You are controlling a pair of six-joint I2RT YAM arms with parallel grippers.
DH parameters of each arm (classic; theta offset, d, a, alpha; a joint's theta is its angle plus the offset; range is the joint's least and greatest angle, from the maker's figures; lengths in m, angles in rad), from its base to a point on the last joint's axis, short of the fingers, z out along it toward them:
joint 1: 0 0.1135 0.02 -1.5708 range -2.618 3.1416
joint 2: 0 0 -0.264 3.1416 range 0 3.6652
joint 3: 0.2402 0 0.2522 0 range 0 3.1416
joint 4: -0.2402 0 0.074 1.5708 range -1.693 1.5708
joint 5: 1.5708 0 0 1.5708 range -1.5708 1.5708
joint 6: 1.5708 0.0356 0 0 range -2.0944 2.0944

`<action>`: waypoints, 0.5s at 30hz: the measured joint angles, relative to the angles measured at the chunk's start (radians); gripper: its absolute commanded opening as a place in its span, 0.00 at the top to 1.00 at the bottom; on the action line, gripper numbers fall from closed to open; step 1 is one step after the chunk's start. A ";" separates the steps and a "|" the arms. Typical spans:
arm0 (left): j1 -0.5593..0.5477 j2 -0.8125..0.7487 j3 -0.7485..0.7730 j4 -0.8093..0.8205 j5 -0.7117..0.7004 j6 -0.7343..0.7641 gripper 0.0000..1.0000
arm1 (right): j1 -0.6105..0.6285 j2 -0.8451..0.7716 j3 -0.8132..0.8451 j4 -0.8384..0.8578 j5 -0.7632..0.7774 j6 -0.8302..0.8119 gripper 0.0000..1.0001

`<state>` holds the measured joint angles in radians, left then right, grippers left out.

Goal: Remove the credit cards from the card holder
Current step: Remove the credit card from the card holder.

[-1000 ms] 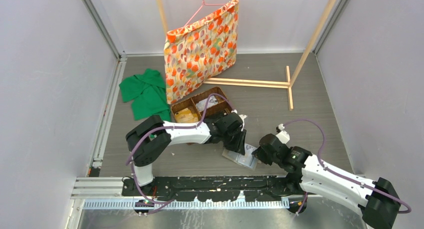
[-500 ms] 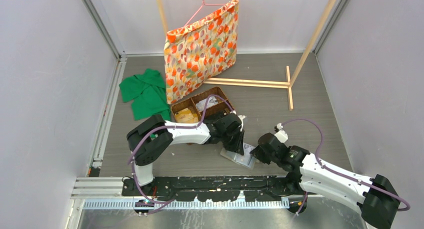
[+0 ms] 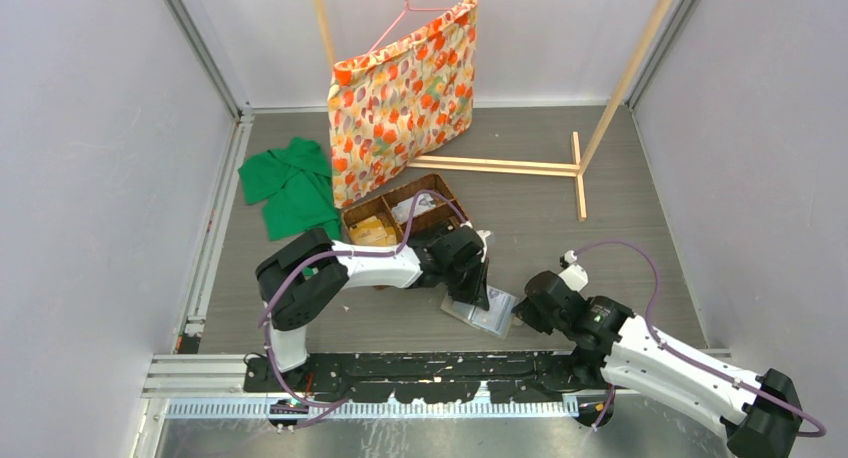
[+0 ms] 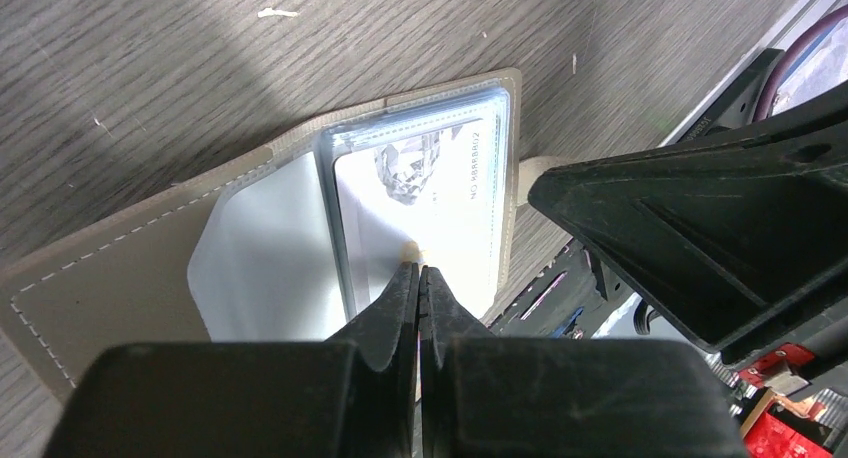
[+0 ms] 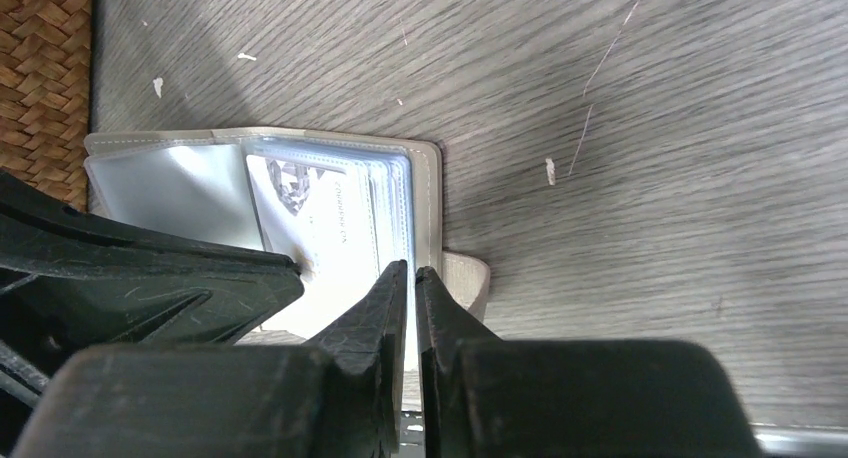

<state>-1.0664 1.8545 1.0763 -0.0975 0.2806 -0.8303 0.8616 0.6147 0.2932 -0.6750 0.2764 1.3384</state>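
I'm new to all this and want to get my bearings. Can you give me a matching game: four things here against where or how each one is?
1 card holder
2 wicker basket
3 green cloth
4 flowered bag

A hanging at the back
B crumpled on the far left
C lying open, clear sleeves showing
D brown, divided into compartments

Pairs: 1-C, 2-D, 3-B, 4-A

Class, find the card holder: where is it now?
Top view: the card holder lies open on the table, between the left gripper and right gripper, nearer than the wicker basket.
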 measured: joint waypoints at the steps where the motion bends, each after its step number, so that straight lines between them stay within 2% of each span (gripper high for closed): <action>1: 0.000 0.000 0.000 0.000 0.000 -0.001 0.99 | 0.000 -0.002 0.005 -0.010 0.002 -0.001 0.87; 11: 0.000 -0.011 -0.016 0.010 -0.010 -0.004 0.99 | 0.000 0.021 0.063 -0.035 0.014 -0.015 0.87; 15: 0.000 -0.026 -0.023 -0.006 -0.029 0.001 0.91 | 0.000 0.057 0.064 -0.019 0.011 -0.022 0.87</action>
<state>-1.0664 1.8282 1.0538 -0.1036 0.2516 -0.8291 0.8616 0.6720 0.3573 -0.6937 0.2878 1.3163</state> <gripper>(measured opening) 0.036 0.133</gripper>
